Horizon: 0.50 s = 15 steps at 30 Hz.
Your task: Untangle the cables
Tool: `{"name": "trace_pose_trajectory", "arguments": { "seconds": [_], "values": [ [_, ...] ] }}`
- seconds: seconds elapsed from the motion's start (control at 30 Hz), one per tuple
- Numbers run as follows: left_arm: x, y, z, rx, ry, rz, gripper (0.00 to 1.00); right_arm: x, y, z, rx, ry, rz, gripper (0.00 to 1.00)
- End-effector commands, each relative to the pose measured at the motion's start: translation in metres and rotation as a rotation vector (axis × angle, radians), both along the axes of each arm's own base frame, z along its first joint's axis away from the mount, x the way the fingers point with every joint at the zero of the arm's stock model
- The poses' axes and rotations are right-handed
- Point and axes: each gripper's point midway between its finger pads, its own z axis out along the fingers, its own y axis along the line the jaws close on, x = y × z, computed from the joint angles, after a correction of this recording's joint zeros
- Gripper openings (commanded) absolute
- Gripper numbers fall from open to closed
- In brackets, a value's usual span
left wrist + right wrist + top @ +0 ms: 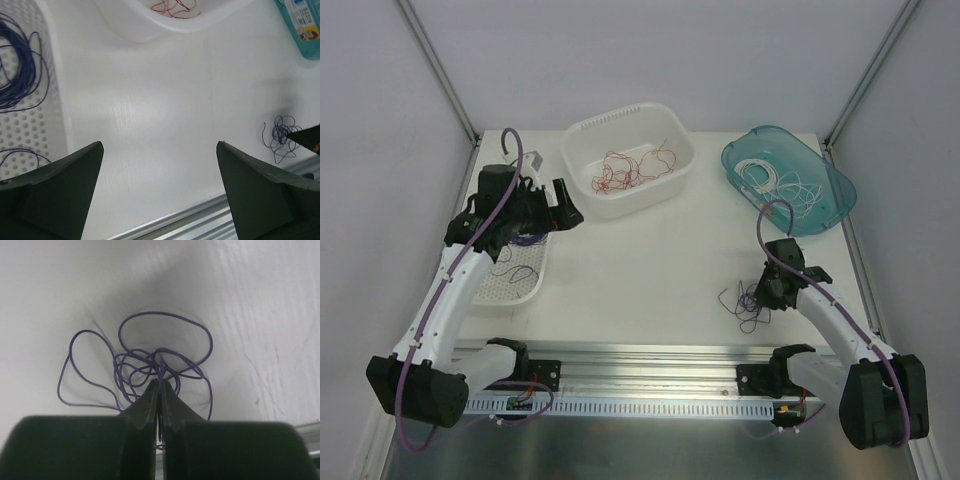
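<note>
A tangle of thin purple cable (748,303) lies on the white table at the front right; it also shows in the right wrist view (150,362) and the left wrist view (281,134). My right gripper (159,382) is shut on strands of this purple cable, low at the table. Red cables (632,168) lie in the white tub (582,135). White cables (770,178) lie in the teal tub (840,195). More purple cables (17,65) lie in the perforated white tray (55,90). My left gripper (159,150) is open and empty, held above the table beside that tray.
An aluminium rail (640,375) runs along the table's near edge between the arm bases. White walls enclose the table on the left, back and right.
</note>
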Motion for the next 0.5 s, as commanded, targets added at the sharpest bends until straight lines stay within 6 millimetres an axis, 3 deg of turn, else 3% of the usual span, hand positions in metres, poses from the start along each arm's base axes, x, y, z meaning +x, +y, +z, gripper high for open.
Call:
{"name": "trace_pose_trajectory", "arguments": {
  "seconds": [0.0,0.07,0.1,0.2,0.23,0.47],
  "values": [
    [-0.007,-0.043,0.024,-0.06,-0.037,-0.146,0.97,0.037,0.031,0.039,0.051,-0.189,0.182,0.01],
    [-0.008,-0.057,0.024,-0.062,-0.024,-0.183,0.98,0.044,0.053,0.057,0.077,-0.24,0.289,0.01],
    [-0.01,-0.066,0.025,-0.065,-0.024,-0.21,0.98,0.054,0.064,0.076,0.088,-0.293,0.353,0.01],
    [-0.015,-0.092,0.024,-0.069,-0.009,-0.291,0.98,0.057,0.114,0.11,0.196,-0.379,0.557,0.01],
    [-0.015,-0.099,0.021,-0.067,-0.003,-0.312,0.98,0.057,0.134,0.131,0.226,-0.432,0.654,0.01],
    [-0.029,-0.153,0.028,-0.146,-0.01,-0.447,0.96,0.056,0.189,0.196,0.318,-0.604,0.895,0.01]
  ]
}}
